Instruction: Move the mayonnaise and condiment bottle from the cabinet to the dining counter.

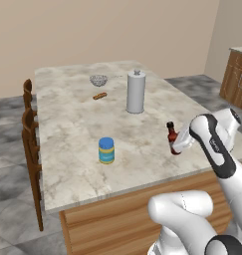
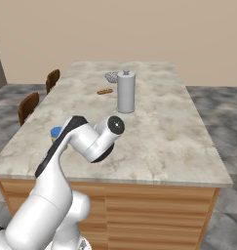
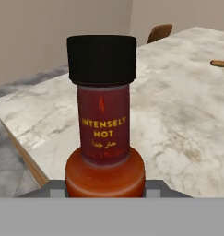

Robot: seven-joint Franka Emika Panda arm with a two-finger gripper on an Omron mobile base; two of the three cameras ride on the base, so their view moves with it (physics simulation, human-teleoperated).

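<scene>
Closest to the hand camera stood the condiment bottle (image 3: 104, 129), a small slim reddish-brown glass bottle with a narrow neck, a black cap and a label reading "intensely hot"; the two-finger gripper (image 3: 104, 188) sat at its shoulder, jaws part-way open with a pad on either side, apparently gripping it, though whether the base rested on the top or hung just above I could not tell; held upright by the body, it would likely stand steady once released. From the left base camera the bottle (image 1: 172, 138) was near the counter's 4 o'clock edge, the white arm reaching in from that side. A short cylindrical mayonnaise jar (image 1: 106, 150) with a blue lid and a blue, yellow and green label stood upright toward 6 o'clock on the dining counter (image 1: 67, 124), well apart from the bottle; so that half of the job seemed done and releasing the bottle was probably what remained. Near the centre rose a tall grey cylinder with a knob top (image 1: 135, 91); toward 12 o'clock lay a small grey patterned bowl (image 1: 98, 79) and, just beside it, a slim brown stick-like item (image 1: 99, 96). This large rectangular top was beige and marble-veined on a wood base; dark wooden chairs (image 1: 32, 134) lined its 9 o'clock side; grey tiled floor and plain beige walls surrounded it; low wood base cabinets (image 1: 237, 77) stood far off at 2 o'clock.
</scene>
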